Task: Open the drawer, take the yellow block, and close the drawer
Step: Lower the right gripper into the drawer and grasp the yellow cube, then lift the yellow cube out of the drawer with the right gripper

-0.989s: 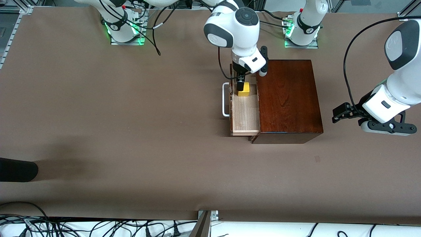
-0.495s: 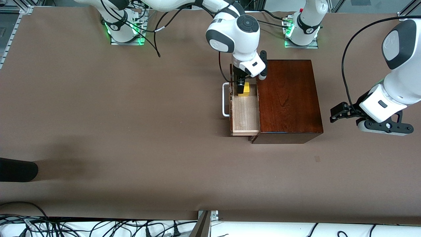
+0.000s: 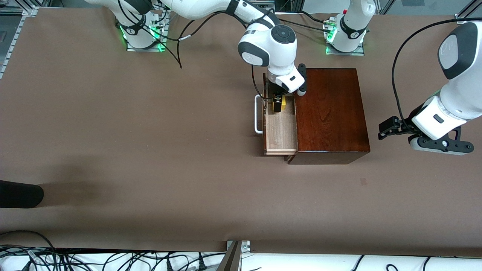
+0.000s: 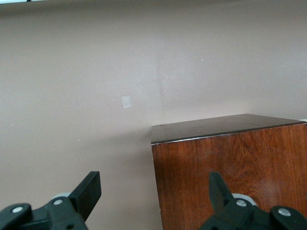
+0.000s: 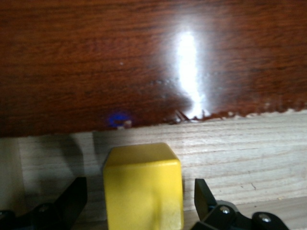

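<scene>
The drawer is pulled out of the dark mahogany box, its white bar handle toward the right arm's end of the table. The yellow block sits on the drawer floor at the end farther from the front camera. My right gripper is down in the drawer, open. In the right wrist view the block stands between the fingers with a gap on each side. My left gripper is open and empty, waiting beside the box at the left arm's end.
The pale drawer floor runs along the box's dark body. A small pale mark lies on the brown table nearer the front camera. A dark object sits at the table edge at the right arm's end.
My right gripper has come down into the drawer and now straddles the yellow block. The left arm has shifted slightly and stays beside the box.
</scene>
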You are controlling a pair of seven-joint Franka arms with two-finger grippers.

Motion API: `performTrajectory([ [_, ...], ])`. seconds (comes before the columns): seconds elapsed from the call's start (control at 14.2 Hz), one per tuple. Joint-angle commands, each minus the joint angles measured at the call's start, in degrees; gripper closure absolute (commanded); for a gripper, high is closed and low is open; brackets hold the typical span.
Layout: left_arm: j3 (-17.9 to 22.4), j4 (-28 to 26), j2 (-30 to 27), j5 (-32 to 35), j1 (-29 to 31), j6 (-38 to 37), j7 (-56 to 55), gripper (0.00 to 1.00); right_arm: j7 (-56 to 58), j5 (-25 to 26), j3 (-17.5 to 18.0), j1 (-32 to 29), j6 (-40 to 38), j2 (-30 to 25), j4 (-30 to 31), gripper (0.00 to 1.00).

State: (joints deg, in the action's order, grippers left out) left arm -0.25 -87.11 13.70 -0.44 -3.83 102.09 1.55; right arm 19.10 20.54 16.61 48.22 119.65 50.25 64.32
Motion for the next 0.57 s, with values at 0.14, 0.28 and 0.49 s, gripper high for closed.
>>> performTrajectory([
  [0.14,0.43,1.06,0.88,-0.09,1.80,-0.84,1.26,0.00,0.85,0.73,-0.97,0.30,-2.05,0.55,-2.79,1.00],
  [0.28,0.43,1.06,0.89,-0.09,1.81,-0.84,1.26,0.00,1.03,0.46,-0.44,-0.06,-6.34,0.29,-6.03,1.00],
  [0.49,0.34,1.06,0.89,-0.09,1.63,-0.93,1.26,0.00,0.86,0.20,-0.26,-0.15,-13.82,-1.81,-11.06,1.00],
])
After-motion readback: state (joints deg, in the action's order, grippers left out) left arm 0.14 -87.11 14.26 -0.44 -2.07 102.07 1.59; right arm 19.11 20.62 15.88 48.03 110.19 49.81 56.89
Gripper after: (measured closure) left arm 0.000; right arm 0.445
